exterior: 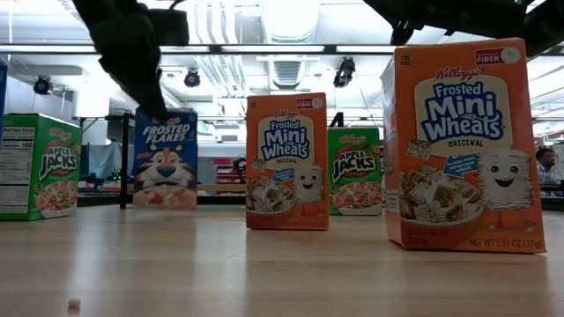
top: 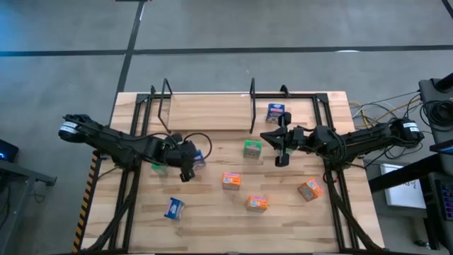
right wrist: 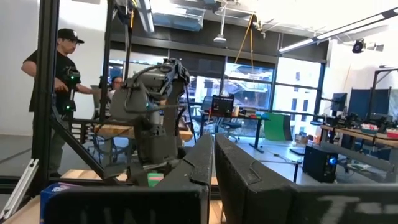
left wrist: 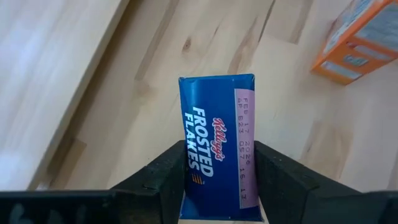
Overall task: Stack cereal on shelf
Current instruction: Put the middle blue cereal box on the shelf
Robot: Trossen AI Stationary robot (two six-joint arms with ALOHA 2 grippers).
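While the blue Frosted Flakes box [left wrist: 216, 146] hangs just off the counter [top: 212, 198] at its left side, the left tool [top: 190, 161] has it between its two dark fingers [left wrist: 163, 177], one on each broad face, about half spread and pressed up to the cardboard. From low down, that box [exterior: 165, 159] hangs a little above the wood with the dark arm coming onto it from above. Just beside the same tool a green box [top: 160, 167] peeks out under the arm.

The shelf [top: 209, 111] runs along the far edge of the counter, a pale plank between thin black wire uprights, and one blue box [top: 275, 112] stands at its right end. Just in front of it sits a green Apple Jacks box [top: 252, 149]. Three orange Mini Wheats boxes lie farther toward the near side: one mid-counter [top: 231, 181], one nearer the front [top: 257, 204], one off to the right [top: 309, 190]. Another blue box [top: 174, 207] lies near the front left.

The right tool [top: 282, 145] hangs over the counter next to the green Apple Jacks box, fingers [right wrist: 202, 163] pressed together on nothing. Behind it in the room, a person [right wrist: 59, 93] in a dark shirt and cap stands by the frame.
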